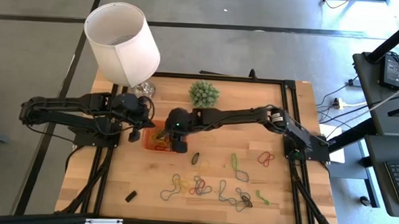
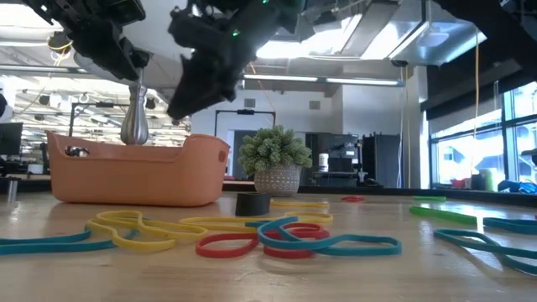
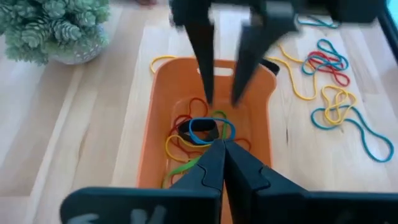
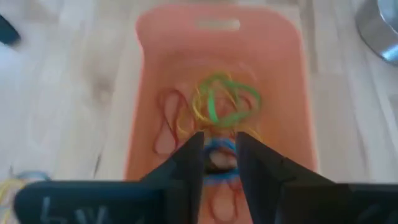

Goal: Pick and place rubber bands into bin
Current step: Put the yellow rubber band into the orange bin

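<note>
The orange bin (image 1: 151,135) sits left of the table's middle and holds several rubber bands (image 3: 186,134) in red, yellow, green and blue. My right gripper (image 4: 219,152) hangs open over the bin's inside, fingers pointing down, and it also shows in the left wrist view (image 3: 222,102). A blue band (image 3: 202,127) lies on the bin floor just under its tips. My left gripper (image 3: 224,148) is shut and hovers at the bin's left end (image 1: 134,135); I see nothing between its fingers. Many loose bands (image 1: 203,186) lie on the near part of the table.
A white lampshade (image 1: 121,41) on a silver base stands at the far left, close behind the bin. A small potted plant (image 1: 204,93) stands at the far middle. Green (image 1: 239,166) and red (image 1: 267,157) bands lie to the right, and a small black piece (image 1: 131,195) lies near the front edge.
</note>
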